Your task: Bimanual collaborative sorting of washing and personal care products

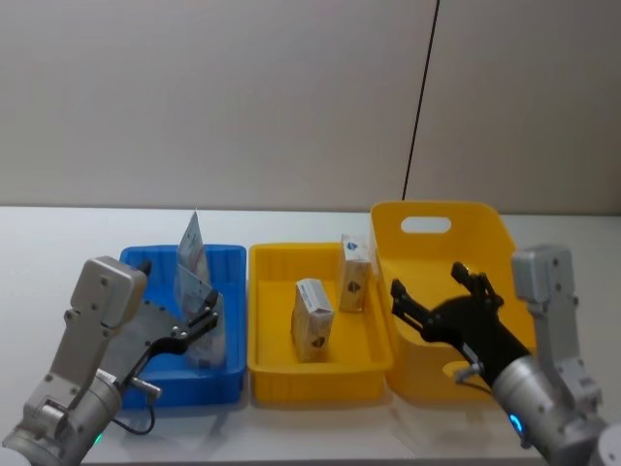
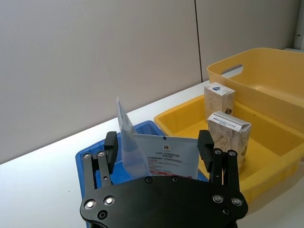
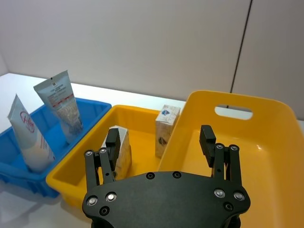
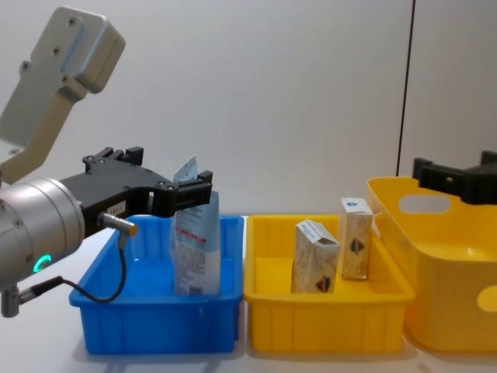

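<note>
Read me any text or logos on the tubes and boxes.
No text is legible.
Near tube: red script logo, unreadable.
Far tube: red print lines, too small.
Near box: blue print on top, blurred.
Far box: blue diamond emblem, no readable words.
Left gripper is open by the tubes; right gripper is open over the tall bin.

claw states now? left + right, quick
Left claw: open, short of the tubes in the blue bin.
Right claw: open, empty, above the tall yellow bin.
</note>
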Robot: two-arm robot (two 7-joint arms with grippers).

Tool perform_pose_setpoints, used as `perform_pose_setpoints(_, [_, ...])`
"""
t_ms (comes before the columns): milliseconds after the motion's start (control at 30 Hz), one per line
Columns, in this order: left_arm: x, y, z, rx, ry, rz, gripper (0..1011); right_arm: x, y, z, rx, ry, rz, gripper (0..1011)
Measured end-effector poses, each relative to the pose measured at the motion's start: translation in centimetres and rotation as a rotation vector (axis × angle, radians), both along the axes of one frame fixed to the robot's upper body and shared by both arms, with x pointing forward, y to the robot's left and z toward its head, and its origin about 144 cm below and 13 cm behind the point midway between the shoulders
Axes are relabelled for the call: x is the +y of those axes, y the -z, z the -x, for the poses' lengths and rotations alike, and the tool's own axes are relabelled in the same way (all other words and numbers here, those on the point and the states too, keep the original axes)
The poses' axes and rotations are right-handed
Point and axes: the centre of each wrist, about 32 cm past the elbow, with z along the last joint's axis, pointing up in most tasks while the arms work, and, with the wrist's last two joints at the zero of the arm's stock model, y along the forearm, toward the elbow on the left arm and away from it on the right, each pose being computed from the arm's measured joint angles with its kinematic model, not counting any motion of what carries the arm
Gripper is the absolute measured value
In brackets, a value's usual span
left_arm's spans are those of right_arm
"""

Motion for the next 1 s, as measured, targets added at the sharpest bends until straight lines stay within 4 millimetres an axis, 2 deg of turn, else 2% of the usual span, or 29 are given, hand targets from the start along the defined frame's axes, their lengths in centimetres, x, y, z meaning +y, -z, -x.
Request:
perform_pose_setpoints(467, [0.0, 0.0, 0.0, 0.000, 0.000, 0.000, 1001, 0.6, -1.1, -8.3, 0.138, -0.121, -0.029, 1003])
perform_pose_setpoints(633, [0.0, 0.0, 0.0, 0.000, 0.000, 0.000, 1001, 1.5, -2.1, -11.5, 0.197, -0.180, -0.021, 1003])
perform_pose_setpoints(800, [0.0, 0.0, 0.0, 0.000, 0.000, 0.000, 1001, 2.3, -3.1, -12.9, 0.229, -0.208, -0.003, 1003])
perform_pose_setpoints(1000, [0.0, 0.0, 0.0, 0.000, 0.000, 0.000, 1001, 4.0, -5.2, -14.3, 0.266, -0.234, 0.059, 1003])
